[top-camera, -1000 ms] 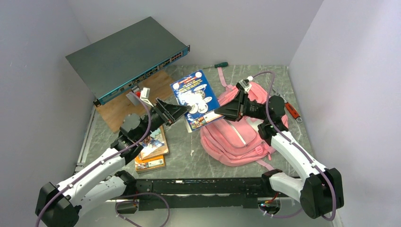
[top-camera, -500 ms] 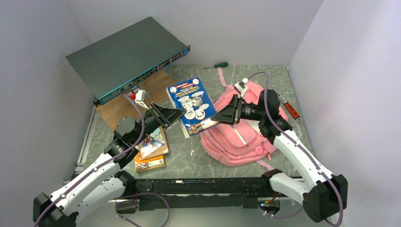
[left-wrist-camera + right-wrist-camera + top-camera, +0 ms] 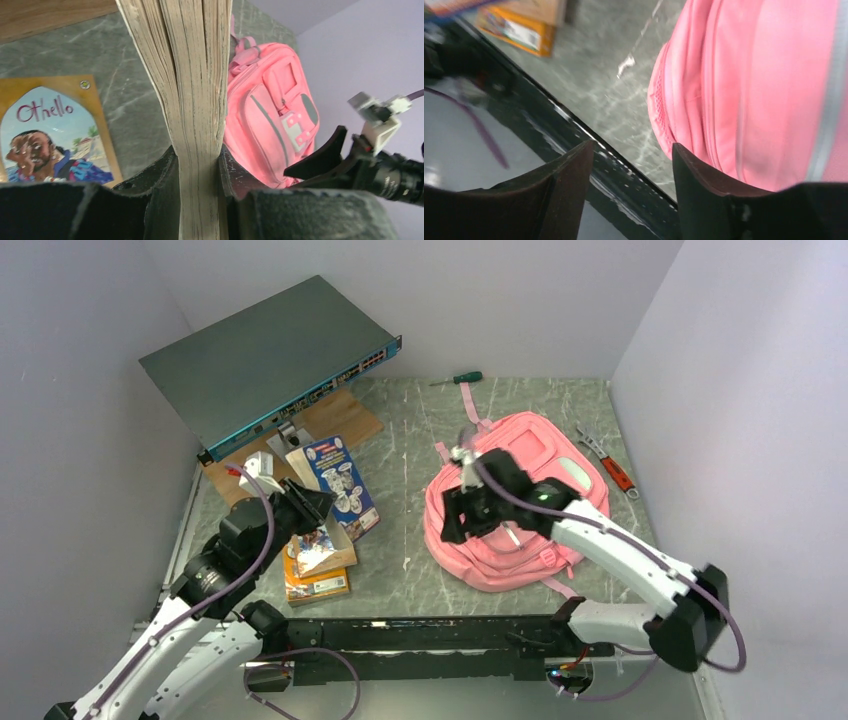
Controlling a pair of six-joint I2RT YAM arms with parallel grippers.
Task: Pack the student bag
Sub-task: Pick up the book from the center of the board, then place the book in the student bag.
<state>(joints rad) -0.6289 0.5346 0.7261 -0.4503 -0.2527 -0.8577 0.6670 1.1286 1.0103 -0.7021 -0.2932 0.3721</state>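
From where I stand, the left claw [image 3: 308, 508] grips a blue book [image 3: 338, 483] by its lower edge, tilted up above the orange books [image 3: 318, 565] on the surface [image 3: 400, 540]. The right claw [image 3: 452, 520] hangs over the near-left edge of the pink bag [image 3: 535, 445].

Grey network switch [image 3: 265, 355], wooden board [image 3: 345, 418], green-handled screwdriver [image 3: 458, 378], red-handled wrench [image 3: 610, 464]

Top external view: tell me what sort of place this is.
Probably a lab robot cell: plain walls box in a marbled tabletop, with a network switch and a screwdriver lying about.
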